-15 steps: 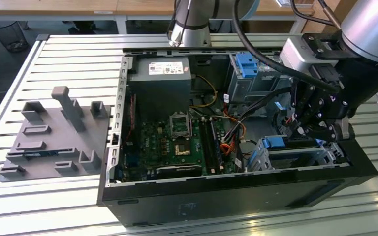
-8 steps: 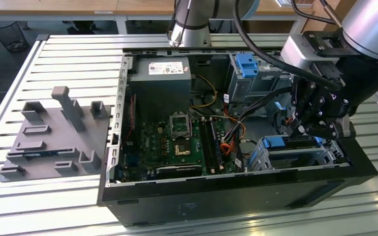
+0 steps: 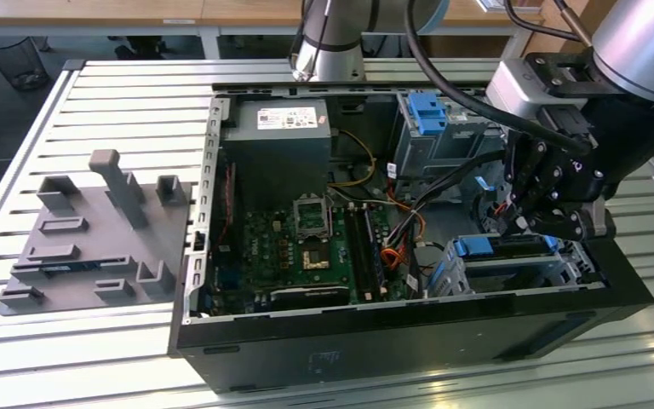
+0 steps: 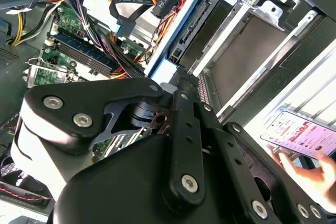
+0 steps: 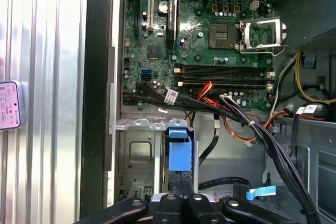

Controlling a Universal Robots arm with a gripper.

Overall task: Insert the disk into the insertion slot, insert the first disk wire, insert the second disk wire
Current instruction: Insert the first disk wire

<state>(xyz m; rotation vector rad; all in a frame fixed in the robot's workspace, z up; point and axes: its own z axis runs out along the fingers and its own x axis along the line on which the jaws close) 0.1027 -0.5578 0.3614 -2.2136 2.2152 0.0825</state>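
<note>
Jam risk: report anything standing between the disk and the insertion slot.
Nothing visible does. The disk is at the insertion slot, partly inside it, with the gripper right behind. The black cables pass beside the disk, not across its path.

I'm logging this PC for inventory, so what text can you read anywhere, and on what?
The DELL logo on the motherboard is legible enough to quote.
power supply label: too small.
phone screen: blurred.
cable tag: too small.
motherboard fine print: too small.

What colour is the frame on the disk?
The frame is bright blue, clearest in the first wrist view.
</note>
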